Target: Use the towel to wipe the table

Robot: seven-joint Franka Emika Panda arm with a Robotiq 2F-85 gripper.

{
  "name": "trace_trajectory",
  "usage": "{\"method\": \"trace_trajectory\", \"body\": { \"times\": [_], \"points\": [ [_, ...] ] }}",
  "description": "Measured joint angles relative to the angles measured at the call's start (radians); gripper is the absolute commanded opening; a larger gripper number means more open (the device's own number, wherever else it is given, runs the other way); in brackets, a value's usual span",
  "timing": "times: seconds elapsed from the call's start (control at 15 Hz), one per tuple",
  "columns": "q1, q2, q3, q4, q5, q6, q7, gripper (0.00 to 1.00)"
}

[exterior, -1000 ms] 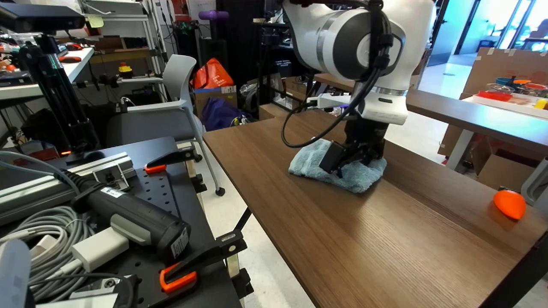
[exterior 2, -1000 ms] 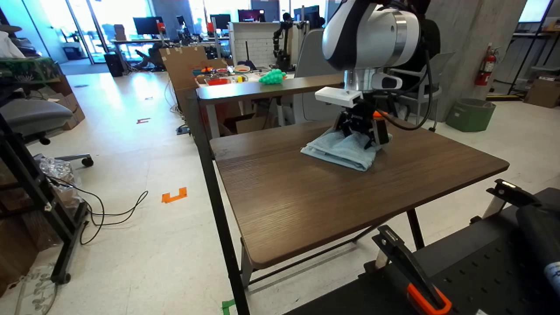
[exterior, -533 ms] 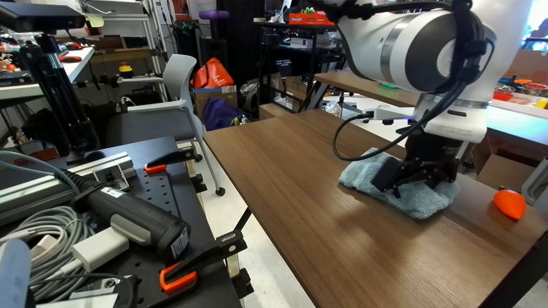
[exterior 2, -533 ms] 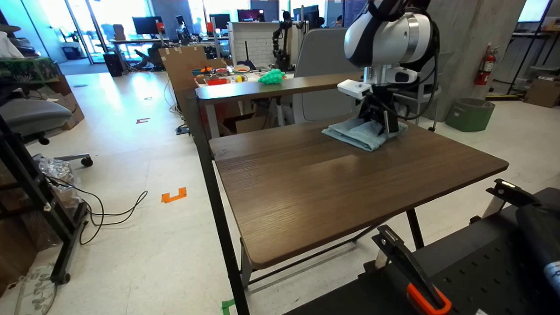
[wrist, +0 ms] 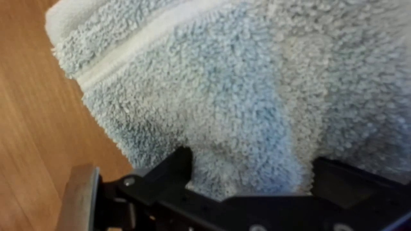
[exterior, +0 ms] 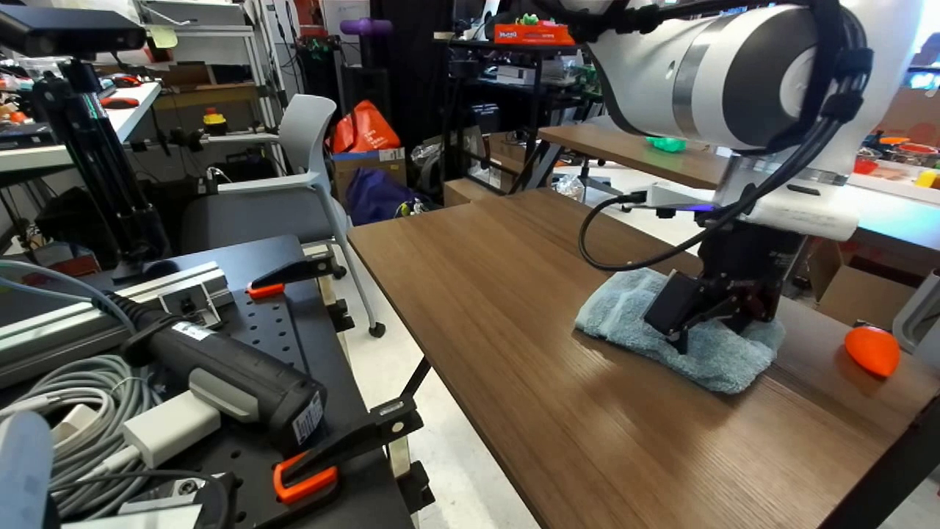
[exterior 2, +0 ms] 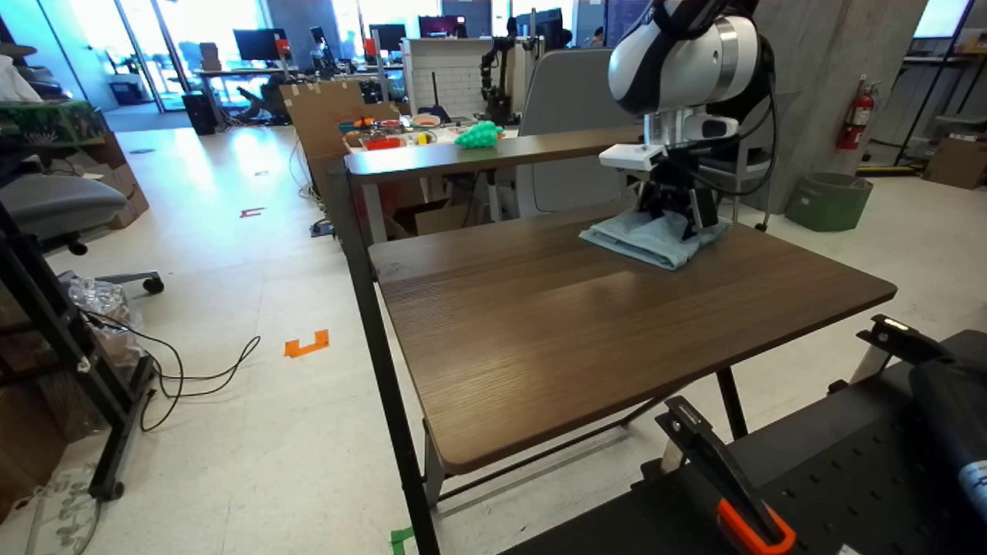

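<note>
- Terry towel (exterior 2: 648, 240): folded, skewed, resting on the wood-grain surface (exterior 2: 540, 339), directly beneath the hand (wrist: 252, 157); nearer the far edge in an exterior view.
- Hand: fingers (wrist: 171, 170) apart, tips sunk into the pile, cloth humped between; whether pinching or merely pressing cannot be determined.
- Judgement: wiping step; next stroke has most room toward that view's near edge.

Towel (exterior: 711, 360) on tbl (exterior: 558, 382) under gripper (exterior: 709, 332), 2nd tbl (exterior 2: 532, 149) behind, both ext. views
</note>
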Motion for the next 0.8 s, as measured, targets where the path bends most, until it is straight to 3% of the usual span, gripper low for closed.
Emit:
{"method": "trace_trajectory", "body": {
  "times": [0.8],
  "points": [
    [0.199,-0.284,0.018,-0.589,-0.161,0.381,-0.337,1.0]
  ]
}}
